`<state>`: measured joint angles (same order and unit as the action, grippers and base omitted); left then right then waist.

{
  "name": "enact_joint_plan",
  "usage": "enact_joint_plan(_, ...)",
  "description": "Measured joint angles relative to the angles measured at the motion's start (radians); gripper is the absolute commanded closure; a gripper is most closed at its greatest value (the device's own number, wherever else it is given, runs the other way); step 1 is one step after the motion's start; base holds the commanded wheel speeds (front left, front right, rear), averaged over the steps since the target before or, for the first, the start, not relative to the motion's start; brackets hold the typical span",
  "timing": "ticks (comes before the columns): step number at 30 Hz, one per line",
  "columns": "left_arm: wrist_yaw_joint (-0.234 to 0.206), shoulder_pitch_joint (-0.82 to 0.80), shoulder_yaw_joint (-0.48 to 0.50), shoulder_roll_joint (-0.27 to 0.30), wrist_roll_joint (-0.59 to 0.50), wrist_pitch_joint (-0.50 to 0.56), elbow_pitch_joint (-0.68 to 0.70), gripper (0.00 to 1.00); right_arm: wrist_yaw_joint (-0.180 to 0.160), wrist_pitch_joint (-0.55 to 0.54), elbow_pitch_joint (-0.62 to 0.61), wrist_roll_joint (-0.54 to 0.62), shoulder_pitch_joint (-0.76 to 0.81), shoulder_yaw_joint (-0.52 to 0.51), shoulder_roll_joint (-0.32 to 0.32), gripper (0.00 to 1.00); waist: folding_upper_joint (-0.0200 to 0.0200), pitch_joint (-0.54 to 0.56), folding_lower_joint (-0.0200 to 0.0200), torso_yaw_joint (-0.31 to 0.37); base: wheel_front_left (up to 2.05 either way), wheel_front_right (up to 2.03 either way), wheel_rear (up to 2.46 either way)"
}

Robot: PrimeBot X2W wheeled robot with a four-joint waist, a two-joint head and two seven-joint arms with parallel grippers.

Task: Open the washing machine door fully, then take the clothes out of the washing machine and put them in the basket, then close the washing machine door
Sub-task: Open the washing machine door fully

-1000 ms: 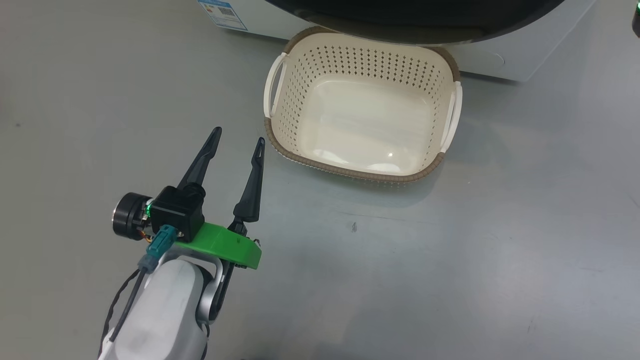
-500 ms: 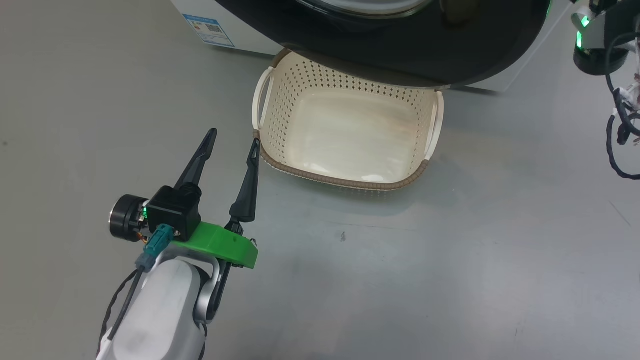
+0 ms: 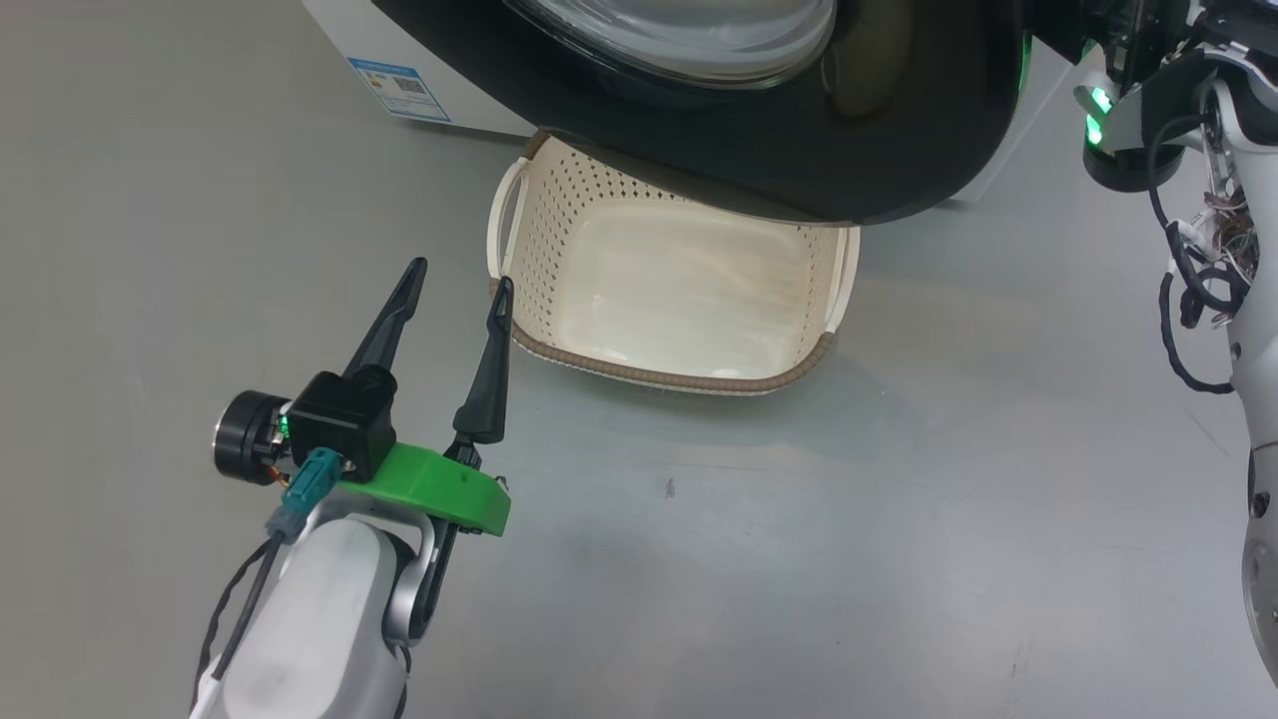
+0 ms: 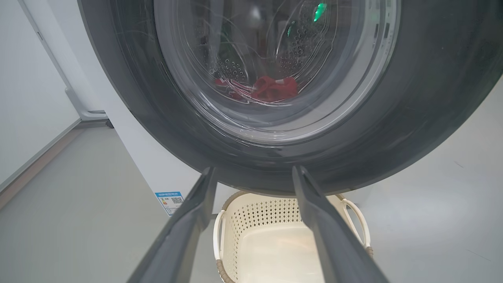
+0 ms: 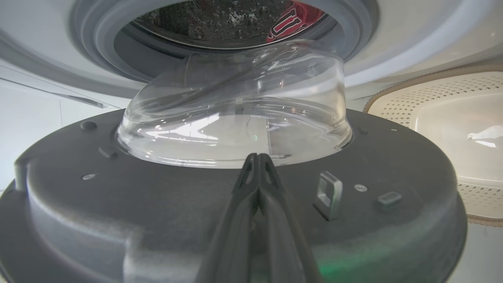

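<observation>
The washing machine (image 4: 133, 137) stands with its door (image 3: 899, 150) swung part way out, the black rim hanging over the back of the cream basket (image 3: 659, 372) on the floor. Red clothes (image 4: 273, 88) lie in the drum, seen through the door's window, and again past the gasket as red clothes (image 5: 298, 17) in the right wrist view. My left gripper (image 3: 459, 280) is open and empty, just left of the basket. My right gripper (image 5: 257, 157) is shut with nothing in it, its tips at the door's grey inner face (image 5: 157, 212) below the clear bowl.
My right arm (image 3: 1148, 130), with loose cables, reaches in at the door's right edge. A metal latch (image 5: 328, 194) sticks out of the door's inner face. A blue label (image 3: 399, 88) sits low on the machine's front. Bare grey floor lies in front of the basket.
My base has moved, so the machine and basket shifted in the head picture. The door's rim now covers more of the basket. My right arm has come into view at the right. The left gripper stays open.
</observation>
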<state>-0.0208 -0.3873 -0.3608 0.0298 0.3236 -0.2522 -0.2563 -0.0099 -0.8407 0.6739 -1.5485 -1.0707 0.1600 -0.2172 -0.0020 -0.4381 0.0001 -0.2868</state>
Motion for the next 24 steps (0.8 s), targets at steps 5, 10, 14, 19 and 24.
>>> enact_joint_plan(5, 0.0, 0.0, 0.002, 0.0, -0.002, 0.0, -0.001, 0.0, 0.004, 0.0, 0.0, 0.0, 0.021, 0.003, 0.002, 1.0, 0.0, 0.006, 0.0, 0.007, 0.0, 0.0, 0.0)
enact_joint_plan(10, 0.0, 0.0, 0.004, 0.0, -0.006, 0.0, -0.004, 0.0, 0.009, 0.002, 0.002, -0.001, 0.037, -0.001, 0.011, 1.0, 0.0, 0.011, 0.0, 0.013, 0.0, 0.0, 0.0)
enact_joint_plan(14, 0.001, 0.0, 0.004, 0.0, -0.006, 0.0, -0.005, 0.0, 0.01, 0.017, 0.004, -0.002, 0.041, -0.015, 0.015, 1.0, 0.0001, 0.014, 0.0, 0.017, 0.0, 0.0, 0.0)
enact_joint_plan(19, 0.001, 0.001, 0.004, 0.0, -0.006, 0.0, -0.008, 0.0, 0.03, 0.056, 0.005, -0.014, 0.056, -0.048, 0.019, 1.0, 0.0, 0.018, 0.0, 0.022, 0.0, 0.0, 0.0)
enact_joint_plan(24, 0.005, 0.002, 0.004, 0.0, -0.009, 0.0, -0.019, 0.0, 0.068, 0.091, 0.002, -0.063, 0.077, -0.107, 0.032, 1.0, 0.0, 0.028, 0.0, 0.026, 0.0, 0.0, 0.0)
